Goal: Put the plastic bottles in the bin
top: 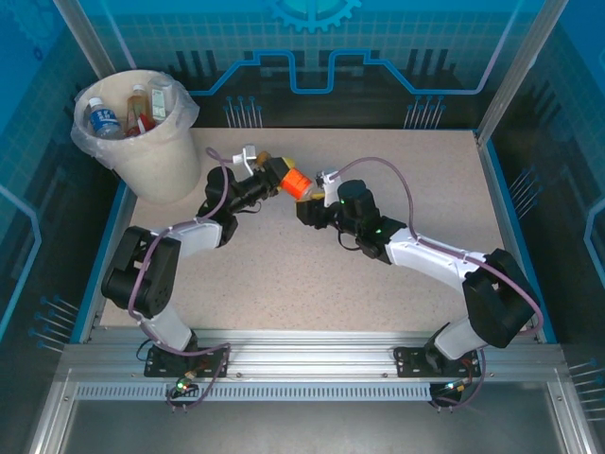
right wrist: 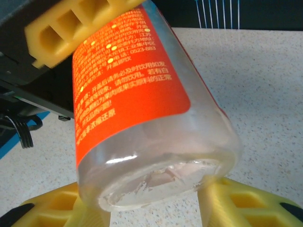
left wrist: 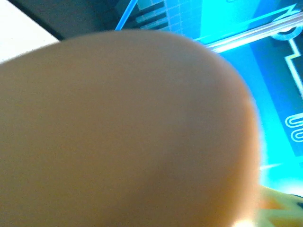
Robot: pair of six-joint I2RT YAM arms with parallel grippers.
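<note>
A clear plastic bottle [top: 296,182] with an orange label hangs above the middle of the table, held by my left gripper only. My left gripper [top: 277,173] grips its upper part; one of its yellow fingers [right wrist: 66,28] presses on the label. My right gripper [top: 317,194] is opening at the base, and the bottle [right wrist: 132,94] sits between its yellow fingers [right wrist: 236,203]. In the left wrist view the bottle [left wrist: 118,132] is a blurred orange-brown mass right at the lens. The bin [top: 161,161] stands at the far left corner with several bottles [top: 104,121] inside.
The speckled table [top: 397,312] lies below both arms. A blue raised edge [top: 510,227] runs along its right side, and blue-lit panels [top: 378,57] close off the back.
</note>
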